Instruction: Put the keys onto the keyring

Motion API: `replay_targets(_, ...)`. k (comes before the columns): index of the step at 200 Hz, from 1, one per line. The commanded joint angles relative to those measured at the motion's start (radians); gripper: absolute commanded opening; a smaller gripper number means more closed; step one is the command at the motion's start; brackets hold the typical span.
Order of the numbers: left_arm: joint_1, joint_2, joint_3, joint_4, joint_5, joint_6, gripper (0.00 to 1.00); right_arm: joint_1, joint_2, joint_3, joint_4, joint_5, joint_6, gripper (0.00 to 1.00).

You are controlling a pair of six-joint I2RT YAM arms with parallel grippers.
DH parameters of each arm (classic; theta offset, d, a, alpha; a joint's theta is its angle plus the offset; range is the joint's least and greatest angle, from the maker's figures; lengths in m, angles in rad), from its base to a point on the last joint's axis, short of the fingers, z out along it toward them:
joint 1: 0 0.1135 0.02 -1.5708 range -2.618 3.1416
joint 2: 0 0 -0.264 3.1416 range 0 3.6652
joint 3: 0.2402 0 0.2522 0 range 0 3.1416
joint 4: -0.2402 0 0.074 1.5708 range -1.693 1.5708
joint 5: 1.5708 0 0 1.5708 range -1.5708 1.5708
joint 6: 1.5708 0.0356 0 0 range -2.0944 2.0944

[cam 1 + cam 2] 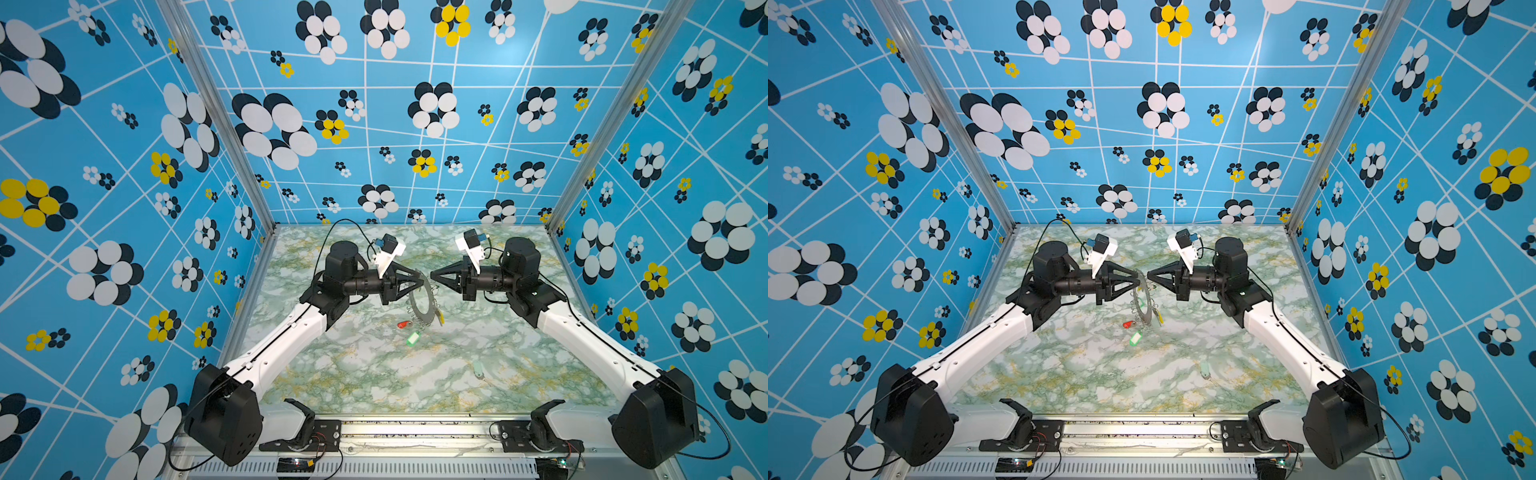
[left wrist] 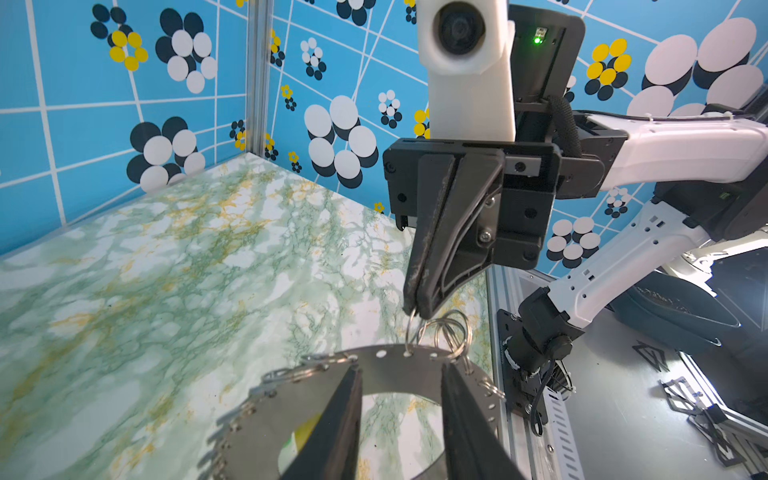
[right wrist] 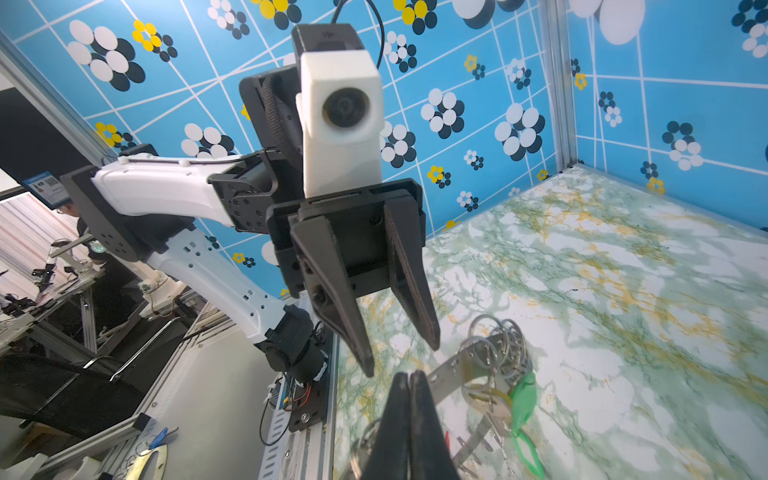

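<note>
Nearest, toward the right of the marbled desk (image 1: 365,374) (image 1: 1084,374), the pale mint key (image 1: 478,369) (image 1: 1205,369) lies alone, well apart from everything else. Farther in, near the middle, the green-tagged key (image 1: 412,338) (image 1: 1134,338) (image 3: 521,399) sits at the near end of the keyring (image 1: 431,297) (image 1: 1148,299) (image 2: 399,370) (image 3: 449,374). In the right wrist view its tag hangs among the ring's loops. Just beyond it to the left is the red-tagged key (image 1: 403,324) (image 1: 1128,323); whether that one is hooked on cannot be told. The yellow-tagged key (image 1: 439,318) (image 1: 1160,318) hangs at the ring's right side.

The keyring stands on edge, running from near to far between the two arms, its far end raised. There the right arm (image 1: 590,345) (image 1: 1291,345) comes in from the right, and the right jaws are closed on one wire loop (image 2: 409,334) of the fringe. The left arm (image 1: 282,340) (image 1: 980,345) reaches in from the left. The left jaws stand apart, with a clear gap between the fingertips (image 3: 365,365). In the left wrist view the ring's flat band lies across that gap; whether the fingers touch it cannot be told.
</note>
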Motion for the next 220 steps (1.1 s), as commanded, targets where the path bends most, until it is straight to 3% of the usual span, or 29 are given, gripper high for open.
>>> replay_targets(1, -0.014, 0.015, 0.004, 0.081, 0.037, -0.041, 0.3, 0.001, -0.007, 0.034, 0.04, -0.042, 0.011, 0.0)
replay_targets(47, -0.04, 0.034, 0.022, 0.029, 0.068, -0.024, 0.25, 0.005, -0.017, 0.039, 0.018, -0.039, -0.004, 0.0)
replay_targets(144, -0.054, 0.043, 0.021, 0.033, 0.054, -0.02, 0.27, 0.033, -0.032, 0.07, -0.063, -0.058, -0.055, 0.0)
replay_targets(220, -0.06, 0.011, 0.01, 0.018, 0.042, 0.014, 0.22, 0.045, -0.042, 0.08, -0.094, -0.077, -0.062, 0.0)
